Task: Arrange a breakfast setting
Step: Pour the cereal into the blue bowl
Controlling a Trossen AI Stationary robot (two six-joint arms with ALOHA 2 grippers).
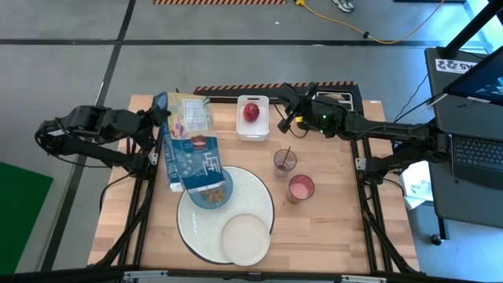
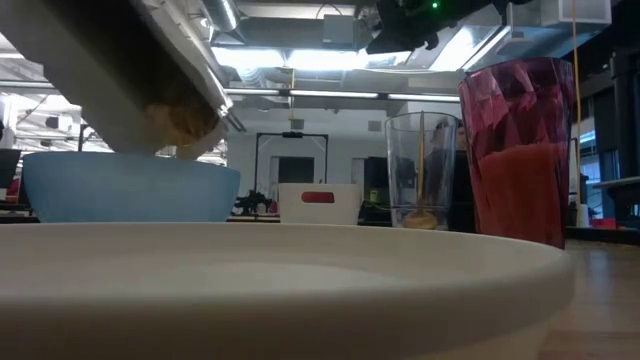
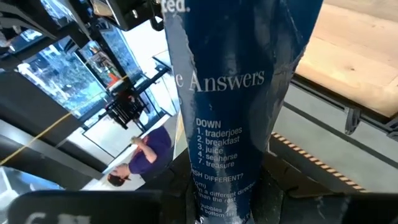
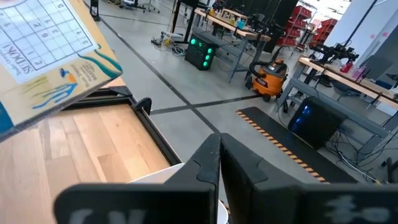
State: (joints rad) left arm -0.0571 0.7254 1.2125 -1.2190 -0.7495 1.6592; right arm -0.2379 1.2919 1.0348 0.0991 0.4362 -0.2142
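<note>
A blue cereal box point(image 1: 191, 153) hangs tilted over the small blue bowl point(image 1: 212, 194), with my left gripper point(image 1: 159, 126) shut on it. Its open mouth point(image 2: 185, 118) shows cereal just above the bowl point(image 2: 130, 185). The bowl and a small cream plate point(image 1: 245, 238) rest on the big white plate point(image 1: 259, 192). A red apple point(image 1: 251, 112) lies in the white tray point(image 1: 253, 132). A clear cup point(image 1: 284, 163) holds a wooden spoon point(image 1: 288, 154), and a pink cup point(image 1: 300, 189) stands beside it. My right gripper point(image 1: 284, 123) hovers shut to the right of the tray. My left gripper pinches the cereal box near its raised closed end point(image 3: 230, 186) between its two fingers point(image 3: 280, 190), coming from the table's left side. The box is lifted clear of the table and slants down toward the table's near edge, with its mouth over the blue bowl.
A black toaster point(image 1: 336, 100) stands at the far right under my right arm. There is bare wood along the near left and right of the table point(image 1: 346, 236). In the left wrist view a person point(image 3: 143, 155) shows in the room beyond.
</note>
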